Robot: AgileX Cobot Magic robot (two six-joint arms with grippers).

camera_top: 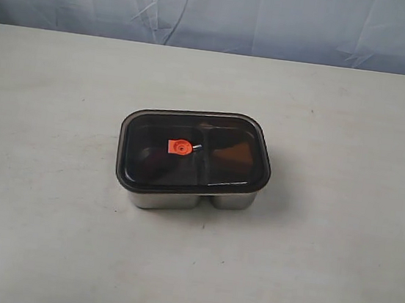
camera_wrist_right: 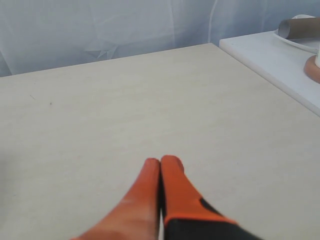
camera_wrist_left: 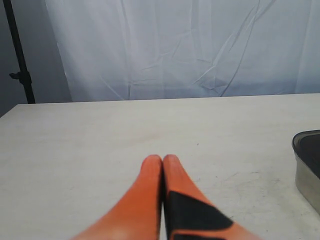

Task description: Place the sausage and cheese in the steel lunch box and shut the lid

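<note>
Externally, the steel lunch box [camera_top: 182,199] stands mid-table [camera_top: 47,214], well clear of both arms, with the smoky lid [camera_top: 205,163] seated flat on it and the orange valve tab [camera_top: 179,147] uppermost; the contents are only dim shapes beneath. Left wrist: the left gripper [camera_wrist_left: 162,159] is clenched, tips pressed together on nothing, well above the table, with a corner of the lidded box ahead and well apart from the tips. Right wrist: the right gripper [camera_wrist_right: 160,161] is likewise clenched and empty above the tabletop.

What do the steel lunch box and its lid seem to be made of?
The steel lunch box looks like polished metal, probably stainless steel: its wall is silvery and reflective. The lid looks like dark, glossy translucent plastic: the inside shows faintly through it.
</note>
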